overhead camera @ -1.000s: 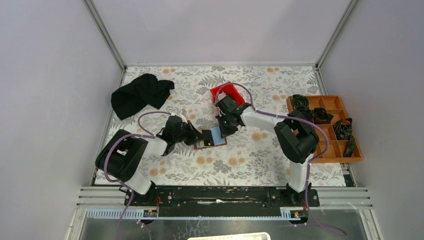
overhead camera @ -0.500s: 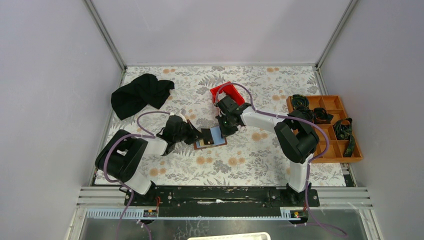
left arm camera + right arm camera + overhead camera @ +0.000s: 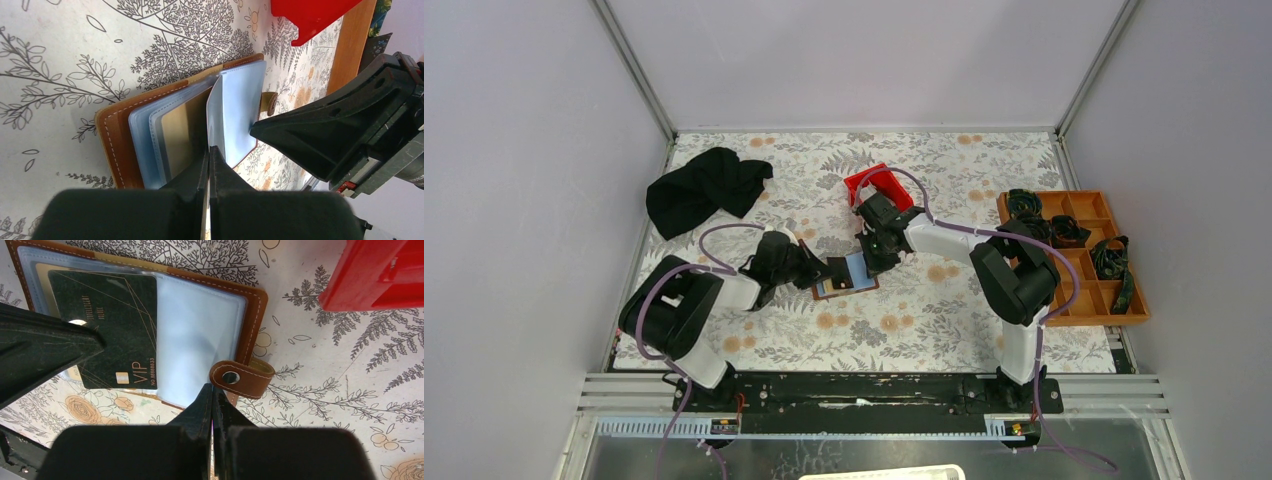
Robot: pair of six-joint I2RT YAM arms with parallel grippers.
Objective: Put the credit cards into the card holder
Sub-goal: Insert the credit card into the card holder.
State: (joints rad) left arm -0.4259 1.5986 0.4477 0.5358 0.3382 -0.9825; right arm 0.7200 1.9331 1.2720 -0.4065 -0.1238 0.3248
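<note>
While the left jaws pinch a sleeve (image 3: 215, 110) upright and the right jaws are closed, a tug could drag the open card holder (image 3: 255, 310) across the surface (image 3: 325, 390). Its dark card (image 3: 107, 320) could slip out.

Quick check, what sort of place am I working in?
Probably an enclosed lab test cell: plain walls on aluminium framing, a floral-covered table, props like the red bin and compartment tray.

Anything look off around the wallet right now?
Nothing spilled or damaged. One clear sleeve of the card holder stands on edge, pinched by the left gripper, while the others lie flat. The dark card sits slightly askew to the holder's edges.
</note>
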